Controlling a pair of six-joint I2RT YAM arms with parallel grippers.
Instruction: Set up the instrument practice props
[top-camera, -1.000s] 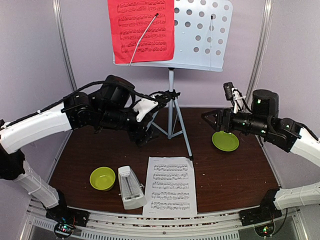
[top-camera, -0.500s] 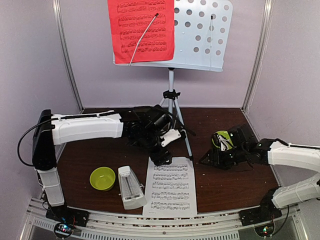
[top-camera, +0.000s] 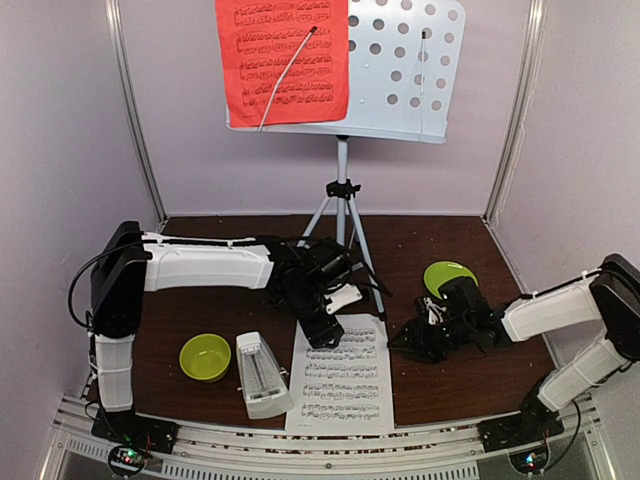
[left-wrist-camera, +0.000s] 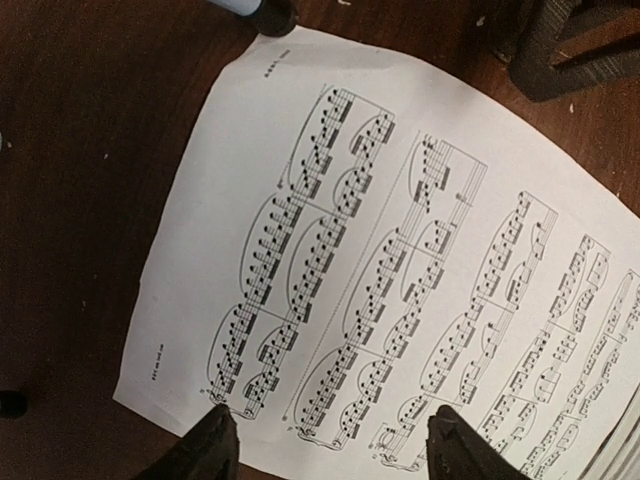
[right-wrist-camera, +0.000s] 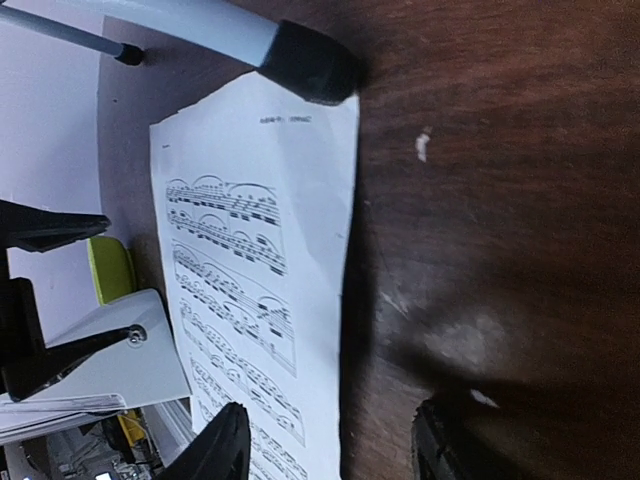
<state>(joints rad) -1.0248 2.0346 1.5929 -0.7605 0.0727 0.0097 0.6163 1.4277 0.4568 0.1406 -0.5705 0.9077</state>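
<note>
White sheet (left-wrist-camera: 400, 230) is showing printed music notation; its small header is illegible. Left gripper (left-wrist-camera: 330, 425) and right gripper (right-wrist-camera: 332, 415) are hovering, jaws apart, empty.

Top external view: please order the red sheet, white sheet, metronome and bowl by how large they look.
1. red sheet
2. white sheet, only slightly smaller; it lies at another distance and is partly covered, so this is unsure
3. metronome
4. bowl

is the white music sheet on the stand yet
No, the white sheet lies flat on the table; only the red sheet is on the music stand.
</note>
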